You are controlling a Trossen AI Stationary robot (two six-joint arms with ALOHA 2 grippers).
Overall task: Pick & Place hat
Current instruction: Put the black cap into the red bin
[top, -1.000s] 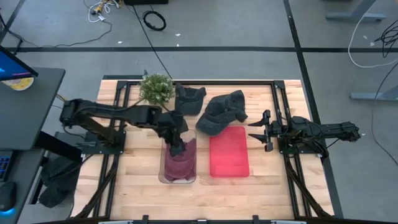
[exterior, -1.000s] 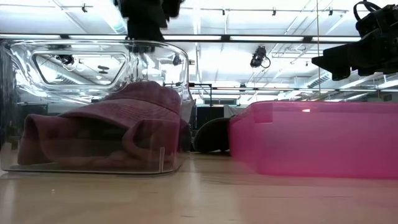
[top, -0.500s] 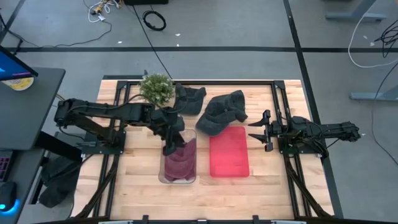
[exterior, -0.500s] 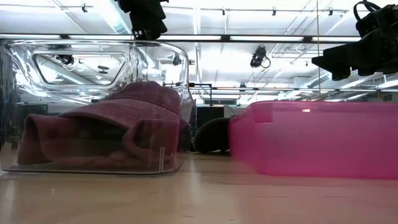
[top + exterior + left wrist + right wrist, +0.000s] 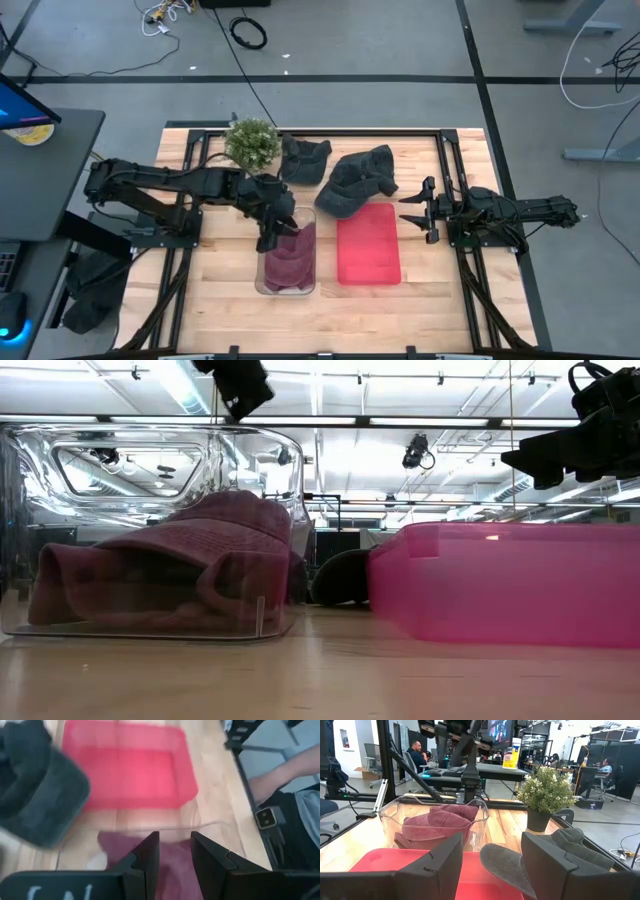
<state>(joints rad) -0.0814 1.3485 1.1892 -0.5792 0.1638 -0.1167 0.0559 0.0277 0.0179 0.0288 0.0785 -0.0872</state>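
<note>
Dark jointed arms, flat black fingers (image 5: 150,857), perhaps white lettering

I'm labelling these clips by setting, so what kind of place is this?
Probably a robotics lab or open workshop office. The wooden table sits in a black frame on a grey taped floor with loose cables. Behind it are desks with monitors, seated people and exposed ceiling lights.

No readable text. White marks on left gripper (image 5: 170,865) body are cropped and illegible; distant bottle (image 5: 508,758) label too small.
</note>
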